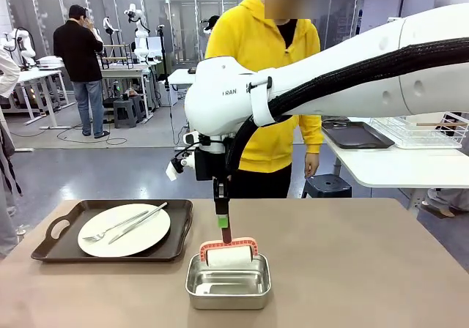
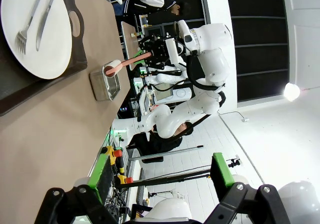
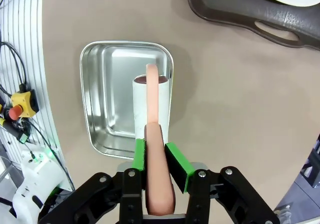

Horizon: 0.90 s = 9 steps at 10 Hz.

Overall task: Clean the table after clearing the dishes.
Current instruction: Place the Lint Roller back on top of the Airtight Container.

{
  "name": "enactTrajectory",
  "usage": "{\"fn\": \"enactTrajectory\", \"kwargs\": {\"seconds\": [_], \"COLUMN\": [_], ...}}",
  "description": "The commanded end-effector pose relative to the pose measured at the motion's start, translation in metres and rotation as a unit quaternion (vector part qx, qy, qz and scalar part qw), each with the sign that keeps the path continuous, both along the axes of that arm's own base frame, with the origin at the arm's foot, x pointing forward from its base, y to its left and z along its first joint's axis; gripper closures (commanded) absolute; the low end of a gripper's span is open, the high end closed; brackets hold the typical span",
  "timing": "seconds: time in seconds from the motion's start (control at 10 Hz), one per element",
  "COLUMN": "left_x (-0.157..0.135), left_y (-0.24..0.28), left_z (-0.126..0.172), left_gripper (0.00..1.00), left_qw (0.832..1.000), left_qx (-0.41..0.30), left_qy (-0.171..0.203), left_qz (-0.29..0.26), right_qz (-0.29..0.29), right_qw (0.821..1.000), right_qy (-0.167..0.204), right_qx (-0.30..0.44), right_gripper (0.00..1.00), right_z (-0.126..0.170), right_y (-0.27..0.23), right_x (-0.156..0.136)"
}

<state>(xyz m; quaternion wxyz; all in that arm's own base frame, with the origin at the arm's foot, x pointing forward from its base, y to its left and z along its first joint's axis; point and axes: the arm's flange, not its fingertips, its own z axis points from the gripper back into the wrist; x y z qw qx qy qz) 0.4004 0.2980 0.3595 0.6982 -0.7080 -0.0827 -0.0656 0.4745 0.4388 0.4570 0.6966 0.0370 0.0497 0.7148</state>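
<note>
On the taupe table [image 1: 366, 269] a white plate [image 1: 124, 230] with a fork and knife lies on a dark brown tray [image 1: 178, 233] at the left. My right gripper [image 1: 222, 222] hangs over a small steel pan [image 1: 229, 288], shut on the pink handle of a roller [image 1: 229, 253] whose white roll hangs above the pan. In the right wrist view the green pads [image 3: 175, 165] clamp that handle [image 3: 156, 149] above the pan [image 3: 100, 94]. My left gripper [image 2: 160, 176] is open and holds nothing, off the table's end, with the plate [image 2: 35, 29] far ahead.
A person in a yellow hoodie [image 1: 267, 57] stands at the far side. A white table [image 1: 396, 163] at the right carries a dark tray and a wire rack. An emergency-stop button [image 3: 20, 106] sits beyond the table's near edge.
</note>
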Motion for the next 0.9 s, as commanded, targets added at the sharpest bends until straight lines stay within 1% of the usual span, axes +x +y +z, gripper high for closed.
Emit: {"fn": "enactTrajectory", "kwargs": {"seconds": [0.0,0.1,0.2,0.3,0.5,0.8], "left_x": [-0.003,-0.003,-0.003,-0.003,-0.003,-0.003], "left_y": [0.002,0.002,0.002,0.002,0.002,0.002], "left_z": [0.001,0.001,0.001,0.001,0.001,0.001], "left_gripper": [0.0,0.0,0.0,0.0,0.0,0.0], "left_qw": [1.0,1.0,1.0,1.0,1.0,1.0], "left_qx": [0.001,0.001,0.001,0.001,0.001,0.001], "left_qy": [0.0,0.0,0.0,0.0,0.0,0.0], "left_qz": [0.003,0.003,0.003,0.003,0.003,0.003], "right_qz": [-0.032,-0.048,-0.051,-0.056,-0.05,-0.045], "right_qw": [0.999,0.998,0.998,0.998,0.998,0.997], "right_qy": [0.022,0.028,0.014,0.009,0.014,0.017], "right_qx": [0.011,0.015,0.019,0.023,0.038,0.055], "right_gripper": [0.77,0.77,0.77,0.77,0.77,0.77], "right_z": [-0.008,-0.013,-0.018,-0.022,-0.037,-0.049], "right_y": [-0.005,-0.006,-0.006,-0.007,-0.014,-0.019], "right_x": [-0.009,-0.009,-0.008,-0.007,-0.002,0.006]}}
